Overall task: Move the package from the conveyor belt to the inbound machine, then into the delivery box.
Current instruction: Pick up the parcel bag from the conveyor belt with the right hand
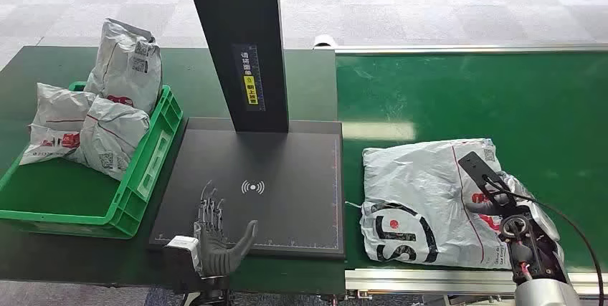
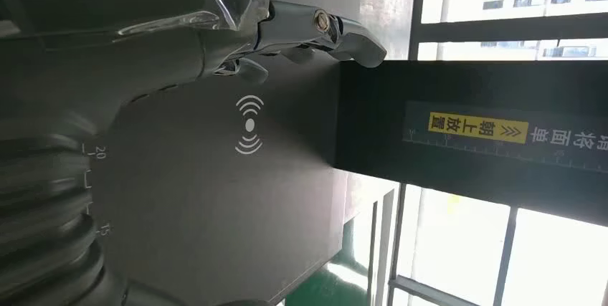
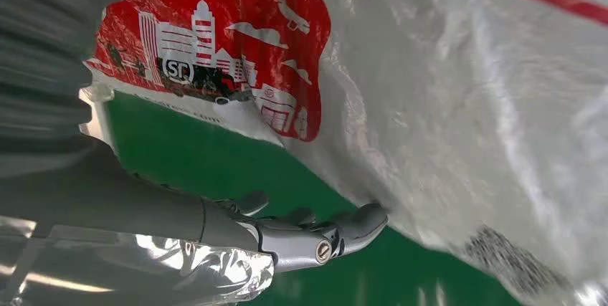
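grey-white plastic, the package (image 1: 430, 202) lies on the green conveyor belt (image 1: 502, 98), just beside the inbound machine (image 1: 279, 191). we judge this the first step, the pickup. our right hand (image 1: 513, 209) rests at the package's near edge; in the right wrist view a finger touches it, but we cannot tell if it is gripped. our left hand (image 1: 215, 238) hovers empty, fingers spread, over the machine's plate. next we need a firm hold, then a lift across.

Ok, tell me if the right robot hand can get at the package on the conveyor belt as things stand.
Probably yes. The right robot hand is already at the package's near right edge on the conveyor belt, thumb by the plastic, with nothing between them. Whether it grips yet is unclear.
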